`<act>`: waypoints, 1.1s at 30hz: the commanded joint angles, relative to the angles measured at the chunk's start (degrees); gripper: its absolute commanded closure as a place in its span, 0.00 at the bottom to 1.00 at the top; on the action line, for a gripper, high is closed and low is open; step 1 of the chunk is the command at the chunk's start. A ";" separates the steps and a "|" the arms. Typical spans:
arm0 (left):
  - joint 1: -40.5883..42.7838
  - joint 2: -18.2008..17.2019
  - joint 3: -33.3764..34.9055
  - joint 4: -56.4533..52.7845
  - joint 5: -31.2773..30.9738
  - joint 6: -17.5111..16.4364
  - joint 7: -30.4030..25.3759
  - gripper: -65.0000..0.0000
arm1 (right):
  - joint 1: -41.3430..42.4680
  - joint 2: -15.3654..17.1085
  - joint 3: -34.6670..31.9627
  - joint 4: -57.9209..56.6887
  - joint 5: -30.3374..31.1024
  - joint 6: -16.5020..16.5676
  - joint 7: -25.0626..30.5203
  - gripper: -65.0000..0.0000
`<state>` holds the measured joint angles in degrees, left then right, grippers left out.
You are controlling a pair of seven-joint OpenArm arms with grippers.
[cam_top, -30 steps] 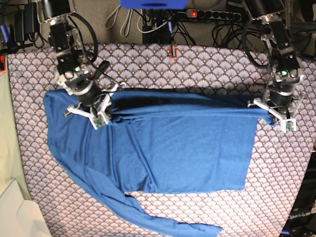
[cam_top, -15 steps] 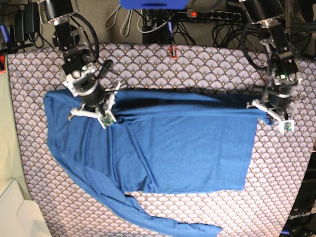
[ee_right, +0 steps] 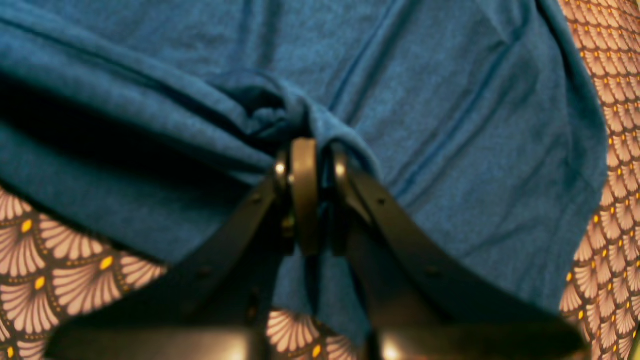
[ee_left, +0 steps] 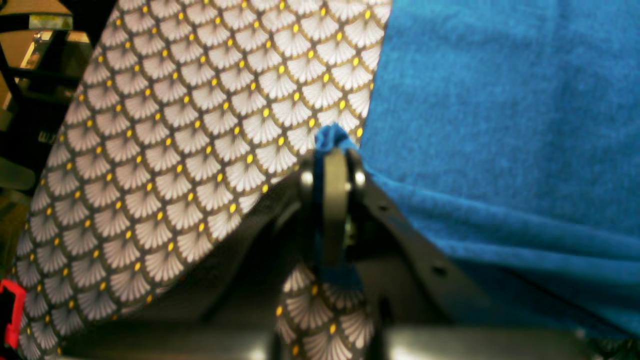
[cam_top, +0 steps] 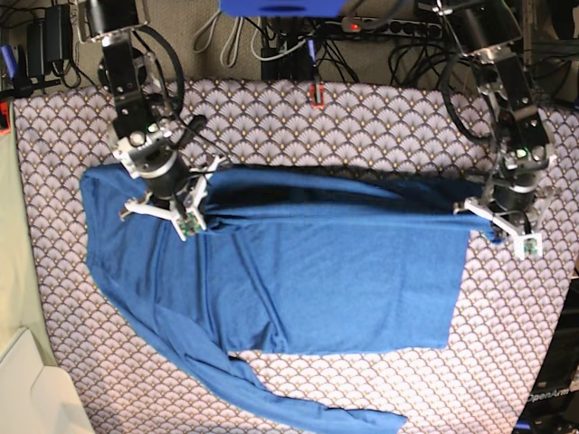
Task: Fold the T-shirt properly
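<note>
The blue T-shirt [cam_top: 335, 271] lies spread on the scallop-patterned tablecloth [cam_top: 362, 127], its top part folded over along the far edge. One long sleeve [cam_top: 298, 411] trails toward the front edge. On the base view's left, my right gripper [cam_top: 177, 215] is shut on a bunch of the T-shirt [ee_right: 425, 100]; fabric wraps around its fingertips [ee_right: 304, 150]. At the right edge of that view, my left gripper [cam_top: 503, 228] is shut on a small corner of the T-shirt [ee_left: 500, 100], and a blue tuft pokes out past its fingertips [ee_left: 334, 155].
Cables and a power strip [cam_top: 389, 27] run behind the table's far edge. A small red item [cam_top: 316, 94] sits at that edge. A pale object [cam_top: 27, 389] stands off the front left corner. Bare tablecloth [ee_left: 175, 150] lies beside the left gripper.
My left gripper has drawn the pinched corner slightly toward the front edge. My right gripper shifted a little sideways and back. Both keep their grip on the cloth.
</note>
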<state>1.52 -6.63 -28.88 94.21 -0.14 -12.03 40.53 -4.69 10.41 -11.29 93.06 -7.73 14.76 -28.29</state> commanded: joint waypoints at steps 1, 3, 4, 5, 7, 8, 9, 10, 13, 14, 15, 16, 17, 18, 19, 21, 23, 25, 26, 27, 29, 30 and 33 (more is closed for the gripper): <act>-1.04 -0.62 -0.17 0.95 0.19 0.38 -1.11 0.99 | 0.60 0.09 0.26 0.97 -0.14 -0.39 1.35 1.00; -1.04 -0.62 -0.17 0.95 0.19 0.38 -1.11 0.99 | 0.60 0.09 0.26 0.97 -0.14 -0.39 1.35 1.00; -1.04 -0.62 -0.17 0.95 0.19 0.38 -1.11 0.99 | 0.60 0.09 0.26 0.97 -0.14 -0.39 1.35 1.00; -1.04 -0.62 -0.17 0.95 0.19 0.38 -1.11 0.97 | 0.60 0.09 0.26 0.97 -0.14 -0.39 1.35 0.99; -1.04 -0.62 -0.17 0.95 0.19 0.38 -1.11 0.86 | 0.60 0.09 0.26 0.97 -0.14 -0.39 1.35 0.94; -1.04 -0.62 -0.17 0.95 0.19 0.38 -1.11 0.76 | 0.60 0.09 0.26 0.97 -0.14 -0.39 1.35 0.90; -1.04 -0.62 -0.17 0.95 0.19 0.38 -1.11 0.66 | 0.60 0.09 0.26 0.97 -0.14 -0.39 1.35 0.84; -1.04 -0.62 -0.17 0.95 0.19 0.38 -1.19 0.56 | 0.60 0.09 0.26 0.97 -0.14 -0.39 1.35 0.79; -1.04 -0.62 -0.17 1.04 0.01 0.30 -1.19 0.30 | 0.60 0.09 0.26 1.32 -0.14 -0.39 1.35 0.65; -1.12 -0.62 -0.17 1.13 0.01 0.30 -1.19 0.23 | 0.60 0.09 0.26 1.41 -0.14 -0.39 1.35 0.61; -1.30 -0.62 -0.17 1.30 0.10 0.30 -1.19 0.18 | 0.60 0.09 0.26 1.49 -0.14 -0.39 1.35 0.58; -1.65 -0.62 -0.17 1.39 0.10 0.30 -1.19 0.12 | 0.69 0.09 0.26 1.49 -0.14 -0.39 1.35 0.55; -1.74 -0.62 -0.17 1.39 0.10 0.30 -1.19 0.07 | 0.69 0.09 0.26 1.49 -0.14 -0.39 1.35 0.53; -1.65 -0.62 -0.35 1.48 0.10 0.30 -1.19 0.04 | 0.69 0.09 0.26 1.58 -0.14 -0.39 1.35 0.52; -1.48 -0.62 -0.43 1.48 0.10 0.30 -1.19 0.02 | 0.60 0.09 0.34 2.02 -0.14 -0.39 1.35 0.51; -1.30 -0.62 -0.61 1.48 0.10 0.30 -1.11 0.01 | -0.10 0.09 0.34 2.46 -0.14 -0.39 1.35 0.51; 0.20 -0.53 -0.61 1.48 -0.08 0.30 -1.19 0.01 | -0.63 0.18 0.43 3.43 -0.14 -0.39 1.35 0.51; 1.51 -0.44 -0.52 1.48 -0.25 0.30 -1.19 0.01 | -1.69 0.18 1.14 4.75 -0.14 -0.39 1.35 0.51; 2.04 -0.36 -0.35 1.48 -0.25 0.30 -1.19 0.01 | -2.04 0.09 1.84 5.45 -0.14 -0.39 1.35 0.51; 2.57 -0.27 -0.26 1.30 -0.25 0.30 -1.19 0.01 | -2.30 0.00 2.45 5.98 -0.14 -0.39 1.35 0.51; 3.10 -0.18 -0.26 0.86 -0.25 0.30 -1.19 0.01 | -2.74 -0.79 3.16 6.42 -0.14 -0.39 1.35 0.51; 3.27 0.00 -0.17 0.60 -0.25 0.30 -1.11 0.01 | -3.09 -0.96 3.68 6.42 -0.14 -0.39 1.35 0.51; 4.77 -0.27 1.68 0.07 -0.25 0.03 -1.19 0.01 | -3.62 -1.05 4.12 6.15 -0.14 -0.39 1.35 0.51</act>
<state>6.70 -6.31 -27.11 93.60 -0.21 -12.01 40.12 -8.97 9.04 -7.44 98.26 -8.14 14.76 -28.21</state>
